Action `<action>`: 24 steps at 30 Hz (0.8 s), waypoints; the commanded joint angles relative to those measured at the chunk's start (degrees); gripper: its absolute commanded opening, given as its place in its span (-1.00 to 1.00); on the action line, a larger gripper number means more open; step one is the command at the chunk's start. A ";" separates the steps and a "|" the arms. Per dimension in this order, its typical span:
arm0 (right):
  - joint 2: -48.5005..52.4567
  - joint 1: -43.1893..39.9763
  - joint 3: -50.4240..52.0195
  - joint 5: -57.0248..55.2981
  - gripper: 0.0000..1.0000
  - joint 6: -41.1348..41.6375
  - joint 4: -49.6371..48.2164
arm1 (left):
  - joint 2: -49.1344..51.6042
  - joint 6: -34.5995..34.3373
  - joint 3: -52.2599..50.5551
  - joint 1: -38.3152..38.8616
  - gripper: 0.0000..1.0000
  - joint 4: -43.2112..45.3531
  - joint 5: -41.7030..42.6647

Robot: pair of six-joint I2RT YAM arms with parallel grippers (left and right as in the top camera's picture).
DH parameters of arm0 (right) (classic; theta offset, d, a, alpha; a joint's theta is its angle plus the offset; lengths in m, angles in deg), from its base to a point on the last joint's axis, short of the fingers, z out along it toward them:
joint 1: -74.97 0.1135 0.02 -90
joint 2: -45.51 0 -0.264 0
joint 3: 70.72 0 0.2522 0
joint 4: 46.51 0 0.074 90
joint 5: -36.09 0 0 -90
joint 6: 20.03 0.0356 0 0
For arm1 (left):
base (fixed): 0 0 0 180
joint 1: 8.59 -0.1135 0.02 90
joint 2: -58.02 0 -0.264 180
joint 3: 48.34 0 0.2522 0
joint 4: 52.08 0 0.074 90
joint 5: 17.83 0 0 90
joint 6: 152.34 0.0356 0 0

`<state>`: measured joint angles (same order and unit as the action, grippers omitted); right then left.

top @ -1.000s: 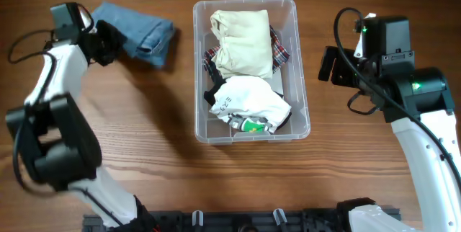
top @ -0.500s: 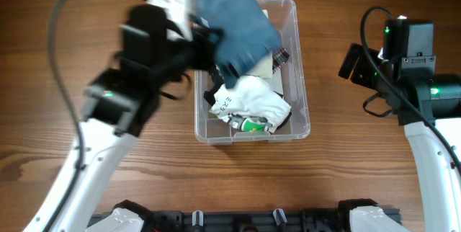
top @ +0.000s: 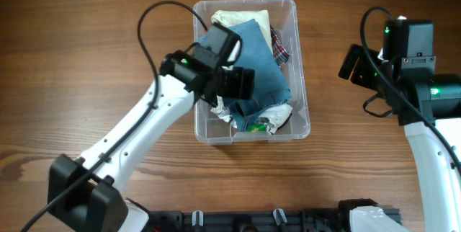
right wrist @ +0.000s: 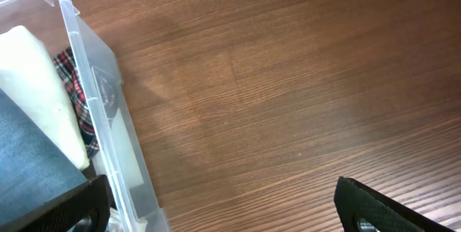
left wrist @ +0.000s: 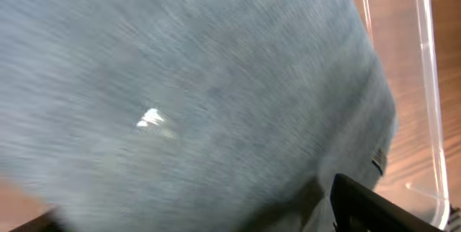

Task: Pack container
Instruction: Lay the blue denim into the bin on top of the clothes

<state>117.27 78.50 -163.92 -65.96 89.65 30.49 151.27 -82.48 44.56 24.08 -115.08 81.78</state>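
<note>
Overhead, the container [top: 303,81] sits mid-worktop [top: 94,45] with jeans [top: 261,70] in it under the left arm [top: 144,127]; left wrist: mostly those jeans (whether the left jaws grip, I cannot tell); right wrist: the right jaws wide apart, empty, beside the container.

On the surface [top: 108,59], about midway across and toward the far edge: the container [top: 302,127]. Inside, at the far end, a folded garment [top: 238,17]. Over it and the middle, topmost, the denim piece [top: 256,73]; beneath its near edge, a crumpled bundle [top: 272,120].

The jeans [top: 256,66] now lie inside the container [top: 300,66].
</note>
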 commanded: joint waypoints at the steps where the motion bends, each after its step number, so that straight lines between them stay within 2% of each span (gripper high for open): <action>1: -0.74 -0.20 0.26 0.07 0.99 -0.44 0.26 | -5.35 1.97 2.01 -2.38 0.72 3.65 -1.33; 4: -0.74 -0.20 0.26 0.09 0.99 -0.42 0.33 | -5.25 1.92 1.99 -2.19 0.42 6.03 -0.85; 5: -0.74 -0.20 0.26 0.09 0.99 -0.42 0.42 | -5.03 1.92 1.99 -1.92 0.39 6.25 -0.44; 6: -0.74 -0.20 0.26 0.09 0.99 -0.42 0.61 | -4.72 1.88 1.99 -1.66 0.43 6.40 0.17; 7: -0.74 -0.20 0.26 0.07 0.99 -0.44 0.72 | -4.57 1.75 1.99 -1.46 0.58 6.40 0.37; 8: -0.74 -0.20 0.26 0.07 1.00 -0.42 0.81 | -4.37 1.75 1.99 -1.31 0.61 6.38 0.37; 13: -0.74 -0.20 0.26 0.07 0.99 -0.42 0.87 | -4.26 1.73 1.99 -1.29 0.61 3.96 0.35; 14: -0.74 -0.20 0.26 0.07 1.00 -0.42 0.87 | -4.26 1.66 1.99 -1.29 0.55 2.54 0.35; 15: -0.74 -0.20 0.26 0.07 1.00 -0.42 0.85 | -4.33 1.27 1.99 -1.27 0.47 1.09 0.31; 17: -0.74 -0.20 0.26 0.07 0.99 -0.42 0.76 | -4.33 1.29 1.99 -1.27 0.08 -1.81 0.04; 19: -0.74 -0.20 0.26 0.09 0.99 -0.42 0.74 | -4.33 0.11 1.99 -1.29 -0.59 -4.70 -2.36; 20: -0.74 -0.20 0.26 0.09 0.99 -0.39 0.74 | -4.33 -1.99 1.99 -1.29 -0.77 -6.03 -4.46; 21: -0.74 -0.20 0.26 0.09 0.99 -0.44 0.74 | -4.33 -3.30 1.99 -1.27 -0.78 -6.54 -5.44; 22: -0.74 -0.20 0.26 0.09 1.00 -0.44 0.74 | -4.33 -3.34 1.99 -1.27 -0.67 -6.21 -5.42; 23: -0.74 -0.20 0.26 0.09 1.00 -0.42 0.74 | -4.31 -3.80 1.95 -1.27 -0.49 -5.66 -5.42; 24: -0.74 -0.20 0.26 0.09 0.99 -0.39 0.74 | -4.28 -4.59 1.81 -1.29 -0.23 -5.18 -5.42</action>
<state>117.27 78.50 -163.92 -65.96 89.63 31.17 146.61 -84.51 45.63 22.55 -121.13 78.32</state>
